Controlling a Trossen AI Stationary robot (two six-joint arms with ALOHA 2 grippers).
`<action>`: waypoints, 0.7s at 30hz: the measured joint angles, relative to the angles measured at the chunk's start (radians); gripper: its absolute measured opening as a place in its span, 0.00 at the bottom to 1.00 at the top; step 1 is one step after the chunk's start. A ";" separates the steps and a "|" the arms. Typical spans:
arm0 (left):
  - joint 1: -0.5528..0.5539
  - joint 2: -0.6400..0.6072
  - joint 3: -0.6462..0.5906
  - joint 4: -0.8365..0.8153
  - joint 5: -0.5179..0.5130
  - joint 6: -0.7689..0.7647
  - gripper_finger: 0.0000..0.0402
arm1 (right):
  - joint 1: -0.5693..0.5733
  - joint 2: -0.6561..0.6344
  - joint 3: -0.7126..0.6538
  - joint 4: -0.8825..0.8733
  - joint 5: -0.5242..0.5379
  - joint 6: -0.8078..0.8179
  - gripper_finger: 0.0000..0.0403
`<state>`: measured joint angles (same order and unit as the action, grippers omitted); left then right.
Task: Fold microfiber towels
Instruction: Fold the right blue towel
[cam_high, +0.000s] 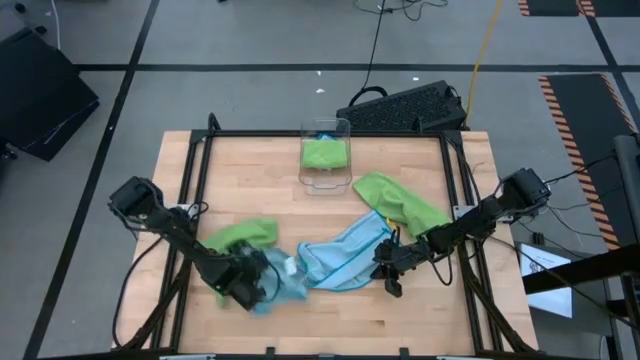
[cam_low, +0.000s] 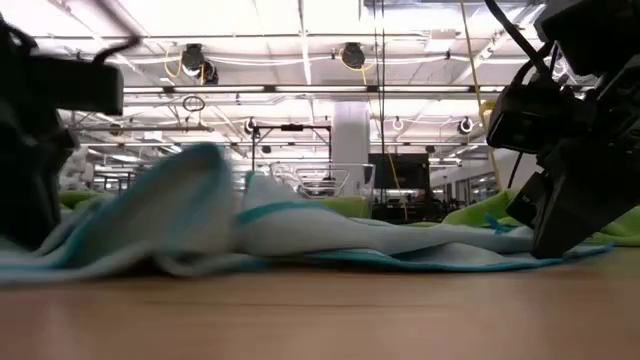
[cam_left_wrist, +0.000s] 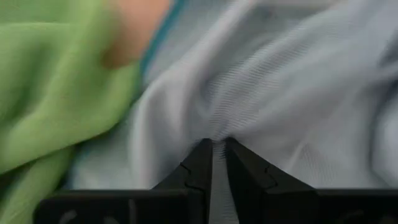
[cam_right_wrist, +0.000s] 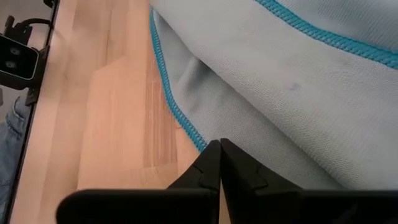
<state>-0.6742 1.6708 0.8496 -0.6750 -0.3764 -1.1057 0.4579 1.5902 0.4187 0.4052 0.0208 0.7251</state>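
Left gripper slightly open over blue towel, near-left corner; right gripper pinching its right edge. Likely to spread it flat for folding. Green towels just beside.

1. The right end effector has its two dark fingers pressed together, with no gap between the tips.
2. The tips touch the hemmed edge of a light blue towel, which has a darker blue stitched border.
3. The towel lies on the wooden counter.
4. A small white part on a dark bracket stands at the counter's edge.
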 joint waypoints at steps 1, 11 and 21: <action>0.008 -0.007 -0.002 -0.061 -0.026 -0.044 0.13 | 0.006 0.000 0.000 0.000 -0.002 0.009 0.01; 0.134 -0.024 0.007 -0.169 -0.203 -0.129 0.13 | 0.062 0.000 -0.001 0.000 -0.020 0.082 0.01; 0.164 -0.123 0.146 0.046 -0.251 0.230 0.13 | 0.055 -0.102 -0.005 -0.077 -0.023 0.054 0.01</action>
<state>-0.5097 1.5479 0.9958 -0.6295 -0.6279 -0.8752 0.5129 1.4879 0.4141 0.3284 -0.0023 0.7794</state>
